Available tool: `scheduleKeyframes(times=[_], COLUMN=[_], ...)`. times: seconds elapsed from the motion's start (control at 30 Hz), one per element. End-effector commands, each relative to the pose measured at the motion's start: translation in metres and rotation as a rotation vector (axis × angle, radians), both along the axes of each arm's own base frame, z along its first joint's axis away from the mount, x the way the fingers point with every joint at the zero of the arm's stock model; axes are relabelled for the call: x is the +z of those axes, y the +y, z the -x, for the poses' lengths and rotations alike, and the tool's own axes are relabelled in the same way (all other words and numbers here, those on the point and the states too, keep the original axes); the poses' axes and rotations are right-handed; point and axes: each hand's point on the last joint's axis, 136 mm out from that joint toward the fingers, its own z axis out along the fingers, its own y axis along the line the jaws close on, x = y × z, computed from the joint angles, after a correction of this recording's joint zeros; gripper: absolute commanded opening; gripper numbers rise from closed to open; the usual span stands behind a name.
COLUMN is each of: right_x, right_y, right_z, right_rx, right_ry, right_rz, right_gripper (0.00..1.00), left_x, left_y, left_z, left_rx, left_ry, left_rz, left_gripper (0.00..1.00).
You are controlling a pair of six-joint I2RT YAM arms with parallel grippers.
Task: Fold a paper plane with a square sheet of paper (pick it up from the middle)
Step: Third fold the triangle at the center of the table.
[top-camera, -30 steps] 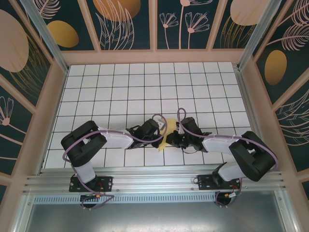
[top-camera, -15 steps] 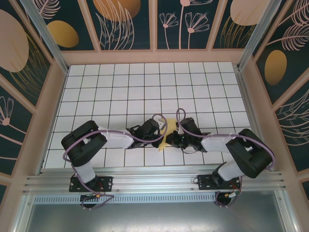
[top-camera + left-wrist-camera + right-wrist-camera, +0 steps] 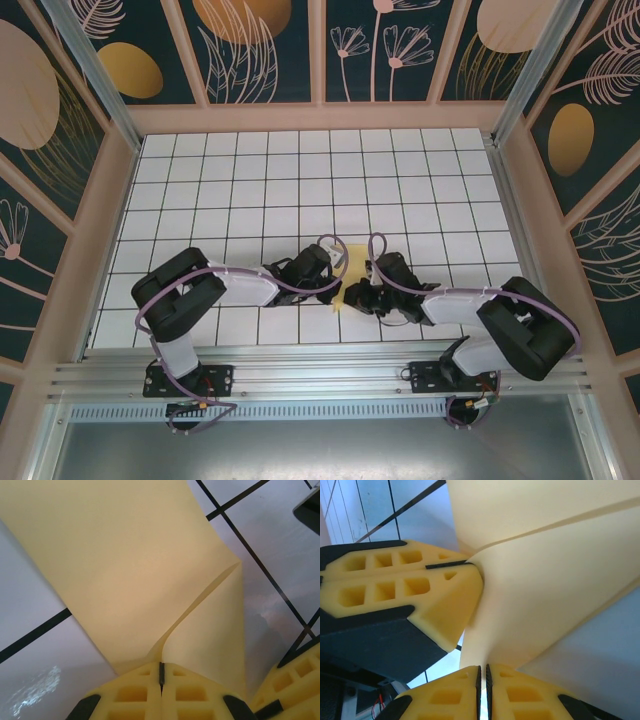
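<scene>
The square sheet of paper (image 3: 353, 294) is pale yellow and creased, held just above the tiles between my two grippers at the near middle of the table. My left gripper (image 3: 336, 290) is shut on it from the left, and my right gripper (image 3: 360, 297) is slightly open at its right. In the left wrist view the paper (image 3: 130, 570) spreads away from a pinched fold at the left gripper (image 3: 161, 672). In the right wrist view the right gripper's fingers stand slightly apart at the paper's (image 3: 545, 580) lower edge, with the left gripper's fingers (image 3: 395, 585) close by. I cannot tell whether it has a paper plane's shape.
The white gridded table (image 3: 300, 180) stretches away behind the arms. Patterned walls with wooden frames (image 3: 320, 110) close it in on three sides. A metal rail (image 3: 320, 375) runs along the near edge by the arm bases.
The right arm has shifted slightly toward the near edge. Less of the paper shows from above than a second ago.
</scene>
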Motion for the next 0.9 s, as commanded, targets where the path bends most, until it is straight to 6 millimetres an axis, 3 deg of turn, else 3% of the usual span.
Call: scheduleKeyframes(times=[0.0, 0.57, 0.87], right_x=[0.009, -0.006, 0.012], right_y=[0.005, 0.007, 0.009], right_z=[-0.005, -0.006, -0.004], right_rx=[-0.018, -0.013, -0.002], right_ry=[-0.038, -0.011, -0.045], right_rz=[-0.033, -0.017, -0.043], right_gripper=[0.14, 0.14, 0.15], left_x=[-0.033, -0.043, -0.045], left_y=[0.015, 0.021, 0.023], left_z=[0.014, 0.014, 0.016], left_rx=[-0.014, 0.003, 0.005], left_ry=[0.09, 0.127, 0.151], left_rz=[-0.083, -0.06, -0.024], left_gripper=[0.0, 0.0, 0.0])
